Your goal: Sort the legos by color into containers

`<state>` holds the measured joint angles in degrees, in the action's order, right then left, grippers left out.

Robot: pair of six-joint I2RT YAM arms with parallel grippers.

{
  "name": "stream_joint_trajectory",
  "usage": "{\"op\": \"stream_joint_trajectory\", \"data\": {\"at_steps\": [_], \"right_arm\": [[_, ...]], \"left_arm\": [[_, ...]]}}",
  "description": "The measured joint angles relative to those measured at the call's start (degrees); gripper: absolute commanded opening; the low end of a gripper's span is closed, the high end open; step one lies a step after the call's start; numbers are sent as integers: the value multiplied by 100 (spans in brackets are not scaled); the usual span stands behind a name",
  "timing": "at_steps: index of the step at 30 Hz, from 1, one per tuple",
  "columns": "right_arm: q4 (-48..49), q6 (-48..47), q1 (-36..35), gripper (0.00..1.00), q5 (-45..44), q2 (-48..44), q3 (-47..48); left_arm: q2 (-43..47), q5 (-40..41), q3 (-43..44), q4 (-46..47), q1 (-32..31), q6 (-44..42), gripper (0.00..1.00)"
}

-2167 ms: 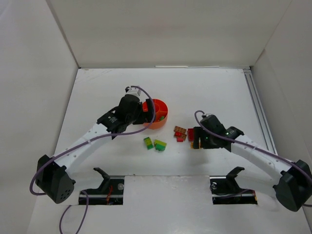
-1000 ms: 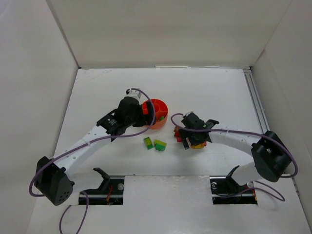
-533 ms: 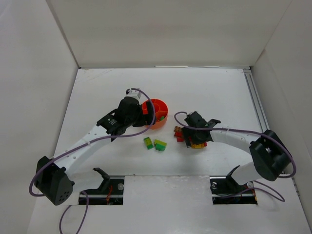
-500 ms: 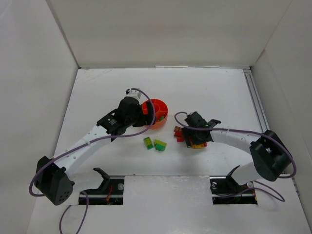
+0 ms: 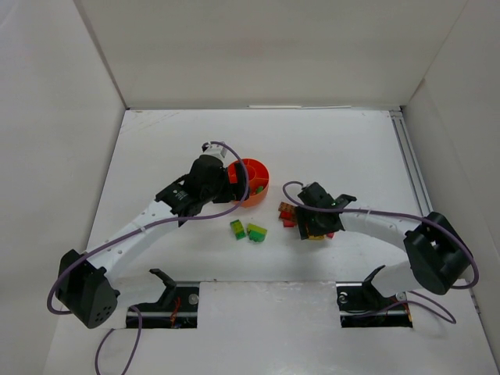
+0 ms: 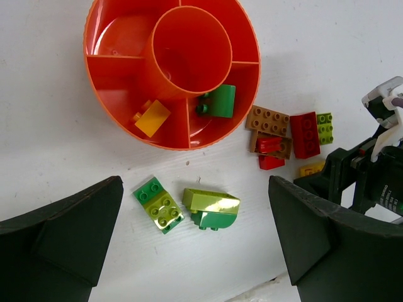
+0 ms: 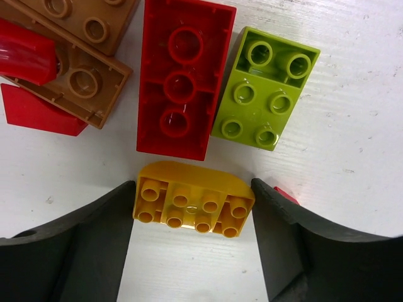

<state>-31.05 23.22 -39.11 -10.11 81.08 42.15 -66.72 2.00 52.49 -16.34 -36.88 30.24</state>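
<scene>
Top view, room: We see a flat white table closed in by plain white walls at the back and on both sides. A pale metal rail runs along its right edge.
Top view, task things: The round orange plastic dish stands near the middle of the table. Two green-and-lime stacked plastic bricks lie on the bare surface just in front of it. A cluster of red and brown plastic bricks lies to their right.
Left wrist, tool: The left gripper is spread wide above the table, with nothing between its fingers.
Left wrist, dish: We find a small yellow plastic block in one outer section and a green plastic block in the section beside it.
Right wrist, tool: The right gripper has a finger against each short end of a yellow curved-edge studded brick, which lies on the table.
Right wrist, neighbours: A long red brick and a lime oblong brick lie side by side just beyond it. A brown flat plate is to their left.
</scene>
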Motion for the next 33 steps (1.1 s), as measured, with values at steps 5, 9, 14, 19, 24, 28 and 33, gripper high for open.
{"op": "stream_joint_trajectory", "data": {"at_steps": [5,9,14,19,24,28,33], "right_arm": [[-22,188,-39,58,-42,-4,0],[-175,251,-122,52,-114,-81,2],[-605,52,-426,49,-138,-584,319],[-216,-562,-610,52,179,-988,1121],[498,-1200,-802,52,313,-417,2094],[789,-1357,-1005,52,240,649,3246],[813,-726,-1268,52,-581,1784,4426]], "left_arm": [[0,0,0,0,0,0,100],[0,0,0,2,0,-2,100],[20,105,2,-31,0,33,100],[308,533,94,-535,-2,348,100],[839,1283,348,-1266,68,1056,100],[1187,1886,468,-1810,264,1635,100],[1497,2243,468,-2232,323,2033,100]]}}
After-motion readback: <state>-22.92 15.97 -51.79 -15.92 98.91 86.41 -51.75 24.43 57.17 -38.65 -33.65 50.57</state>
